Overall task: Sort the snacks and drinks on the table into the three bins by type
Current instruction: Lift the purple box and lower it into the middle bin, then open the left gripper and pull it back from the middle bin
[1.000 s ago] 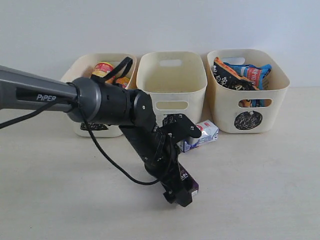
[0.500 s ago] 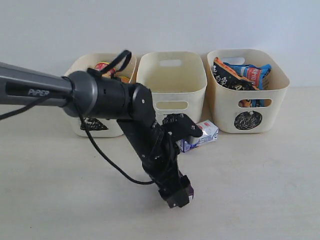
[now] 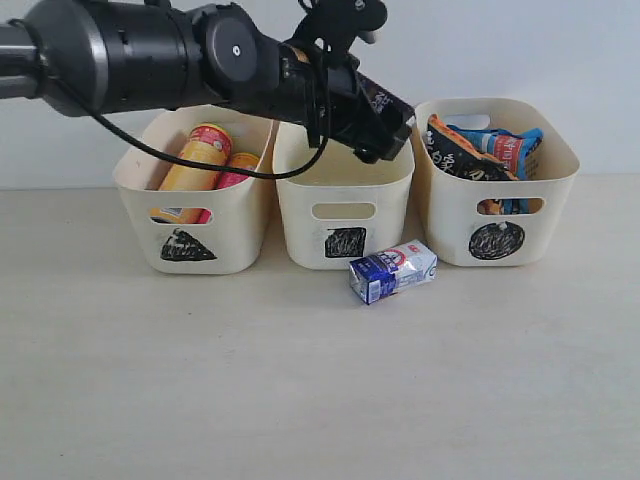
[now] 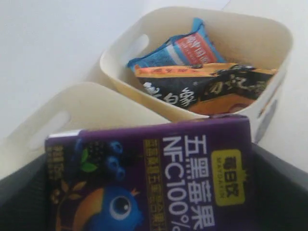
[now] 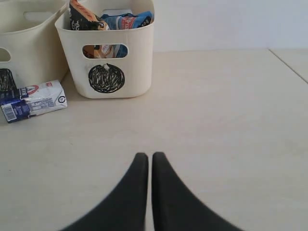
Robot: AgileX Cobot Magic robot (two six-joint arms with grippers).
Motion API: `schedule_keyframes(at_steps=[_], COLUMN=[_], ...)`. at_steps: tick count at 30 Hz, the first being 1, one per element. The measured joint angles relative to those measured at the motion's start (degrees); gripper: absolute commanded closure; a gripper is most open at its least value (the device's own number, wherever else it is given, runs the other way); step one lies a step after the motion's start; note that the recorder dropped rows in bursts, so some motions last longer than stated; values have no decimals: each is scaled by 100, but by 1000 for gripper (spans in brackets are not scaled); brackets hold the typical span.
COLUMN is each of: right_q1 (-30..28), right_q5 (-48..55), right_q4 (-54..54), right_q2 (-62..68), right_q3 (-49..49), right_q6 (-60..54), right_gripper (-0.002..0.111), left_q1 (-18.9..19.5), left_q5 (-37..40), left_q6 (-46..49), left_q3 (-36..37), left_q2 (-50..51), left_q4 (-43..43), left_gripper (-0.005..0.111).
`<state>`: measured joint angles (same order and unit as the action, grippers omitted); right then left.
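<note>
Right gripper (image 5: pixel 149 161): fingertips pressed together with nothing between them, low over bare table (image 5: pixel 216 120). Circle-marked bin (image 5: pixel 134 62) stands ahead, with the orange-and-black bag (image 5: pixel 82 17) and blue bag (image 5: pixel 127 20) sticking up inside it. Blue-and-white carton (image 5: pixel 33 100) lies on its side on the table, just beside that bin. A second cream bin (image 5: pixel 29 43) is cut off by the frame edge.

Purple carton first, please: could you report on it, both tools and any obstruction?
Left tool shut on purple carton, high by the square bin. Right tool shut, empty. Nothing blocking the bin.
</note>
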<state>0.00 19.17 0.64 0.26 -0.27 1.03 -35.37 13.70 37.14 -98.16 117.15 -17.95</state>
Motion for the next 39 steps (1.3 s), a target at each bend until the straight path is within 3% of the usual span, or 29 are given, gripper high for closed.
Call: schedule_keyframes(at_steps=[2, 4, 5, 7, 13, 16, 19, 20, 21, 22, 23, 25, 29, 31, 35, 39], right_q1=[0, 0, 0, 0, 0, 0, 0, 0, 0, 0, 0, 0, 0, 0, 0, 0], right_q5=[0, 0, 0, 0, 0, 0, 0, 0, 0, 0, 0, 0, 0, 0, 0, 0], right_q4=[0, 0, 0, 0, 0, 0, 0, 0, 0, 0, 0, 0, 0, 0, 0, 0], right_q2=[0, 0, 0, 0, 0, 0, 0, 0, 0, 0, 0, 0, 0, 0, 0, 0], right_q3=[0, 0, 0, 0, 0, 0, 0, 0, 0, 0, 0, 0, 0, 0, 0, 0], right_q6=[0, 0, 0, 0, 0, 0, 0, 0, 0, 0, 0, 0, 0, 0, 0, 0], right_gripper=[108, 108, 108, 108, 108, 108, 108, 108, 108, 108, 108, 108, 108, 108, 108, 108], left_q1=[127, 223, 254, 277, 277, 277, 277, 277, 277, 277, 277, 277, 201, 74, -307, -401], left_q5=[170, 421, 536, 660, 614, 797, 1542, 1969, 3041, 3531, 4267, 5031, 5454, 5376, 4487, 3932], left_q6=[-76, -127, -168, -208, -208, -243, -297, -331, -467, -524, -632, -792, -1117, -1163, -1201, -1201], left_q3=[-282, -517, -622, -739, -791, -791, -791, -791, -791, -791, -791, -611, 490, 1228, 2715, 3645], left_q2=[284, 477, 561, 700, 740, 669, 453, 340, 84, -22, -181, -446, -1149, -1621, -2635, -3432], left_q4=[0, 0, 0, 0, 0, 0, 0, 0, 0, 0, 0, -18, -29, 2, -15, -81], left_gripper=[74, 44, 17, -2, 5, 14, 45, 81, 98, 102, 103, 103, 103, 103, 103, 103])
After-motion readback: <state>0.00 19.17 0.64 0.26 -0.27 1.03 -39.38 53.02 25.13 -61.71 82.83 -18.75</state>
